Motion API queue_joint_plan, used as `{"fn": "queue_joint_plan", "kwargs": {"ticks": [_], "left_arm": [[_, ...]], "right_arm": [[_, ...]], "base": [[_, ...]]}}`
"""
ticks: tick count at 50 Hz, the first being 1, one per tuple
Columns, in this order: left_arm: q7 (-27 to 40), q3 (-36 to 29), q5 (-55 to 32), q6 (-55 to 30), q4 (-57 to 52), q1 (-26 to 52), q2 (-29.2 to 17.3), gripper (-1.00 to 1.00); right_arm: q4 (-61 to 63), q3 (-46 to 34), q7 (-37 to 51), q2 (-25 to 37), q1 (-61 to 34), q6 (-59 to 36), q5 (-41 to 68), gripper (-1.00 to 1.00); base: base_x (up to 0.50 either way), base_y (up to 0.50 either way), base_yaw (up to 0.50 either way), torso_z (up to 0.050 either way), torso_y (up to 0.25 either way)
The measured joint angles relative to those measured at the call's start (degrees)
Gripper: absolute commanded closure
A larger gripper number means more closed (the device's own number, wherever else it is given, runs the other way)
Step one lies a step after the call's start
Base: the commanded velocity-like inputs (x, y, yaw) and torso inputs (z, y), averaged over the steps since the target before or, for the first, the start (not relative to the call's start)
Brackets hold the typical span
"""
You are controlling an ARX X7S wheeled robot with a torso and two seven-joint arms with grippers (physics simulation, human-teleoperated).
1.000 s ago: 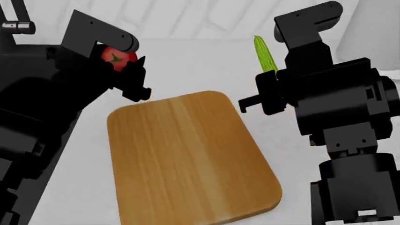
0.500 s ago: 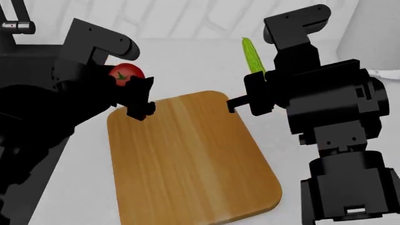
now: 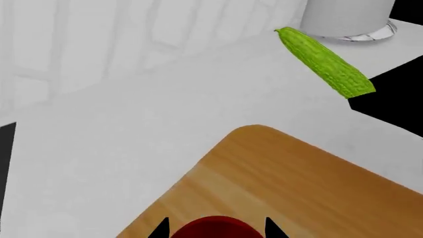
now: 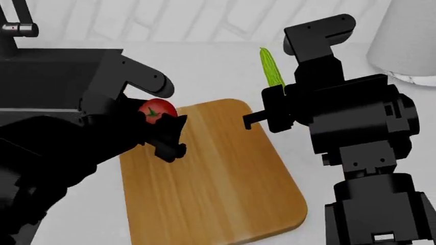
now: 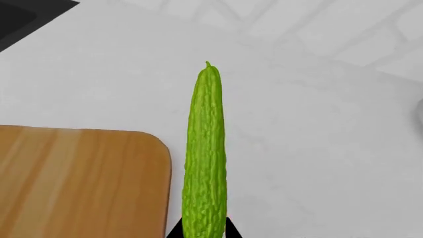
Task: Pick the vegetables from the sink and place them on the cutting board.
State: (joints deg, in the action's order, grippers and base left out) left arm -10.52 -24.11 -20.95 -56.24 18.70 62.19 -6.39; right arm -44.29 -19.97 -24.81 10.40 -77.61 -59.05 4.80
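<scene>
The cutting board (image 4: 208, 173) lies nearest on the white counter (image 4: 218, 66), long side running away from the robot, its wood grain in pale and darker stripes. Over the board's far left part hangs the left gripper (image 4: 160, 130), clamped on the tomato (image 4: 156, 110); the red fruit shows between the dark fingers with its green stem facing up. In the left wrist view the tomato (image 3: 215, 228) sits between two black fingertips (image 3: 160, 230) directly above the wood of the board (image 3: 297, 188), but whether it touches the surface cannot be told.

Beside the board's far right corner, the right gripper (image 4: 276, 104) is closed on the lower end of the cucumber (image 4: 272, 69), which stands nearly upright and juts above the fingers. The right wrist view shows the cucumber (image 5: 206, 153) held over bare counter (image 5: 317, 148) just beside the rounded corner of the board (image 5: 79, 183), not above the wood. From the left wrist view the same cucumber (image 3: 324, 62) slants in the air beyond the board.

Farther off at the left lies the black sink (image 4: 54, 71), with part of the faucet (image 4: 17, 25) at its back. At the far right stands a pale rounded container (image 4: 409, 41). A white tiled wall (image 4: 204, 18) closes the scene behind.
</scene>
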Motion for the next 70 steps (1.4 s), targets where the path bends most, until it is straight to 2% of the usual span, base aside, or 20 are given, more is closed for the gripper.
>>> {"fn": "queue_joint_plan", "kwargs": {"ticks": [39,40,55,70], "left_arm": [[0.64,-3.55,-1.45,-0.10,-0.22,-2.70,-0.40,1.00],[0.69,-3.58,-1.50,-0.06,-0.23,-2.71,-0.42,-1.00],[1.90,-4.42,-2.36,0.53,-0.10,-3.18,-0.86,-1.00],[4.06,-1.22,-4.40,-0.11,-3.47,-0.86,-1.17,-1.00]], "right_arm": [[0.72,-0.30,0.06,0.31,1.02,0.14,0.90,1.00],[0.71,-0.31,0.07,0.30,1.03,0.16,0.92,1.00],[0.81,-0.39,0.21,0.26,1.20,0.21,1.29,1.00],[1.85,-0.57,0.29,0.58,1.67,-0.66,1.79,1.00]], "base": [[0.00,0.00,0.00,0.000,0.001],[0.00,0.00,0.00,0.000,0.000],[0.00,0.00,0.00,0.000,0.000],[0.00,0.00,0.00,0.001,0.000]]}}
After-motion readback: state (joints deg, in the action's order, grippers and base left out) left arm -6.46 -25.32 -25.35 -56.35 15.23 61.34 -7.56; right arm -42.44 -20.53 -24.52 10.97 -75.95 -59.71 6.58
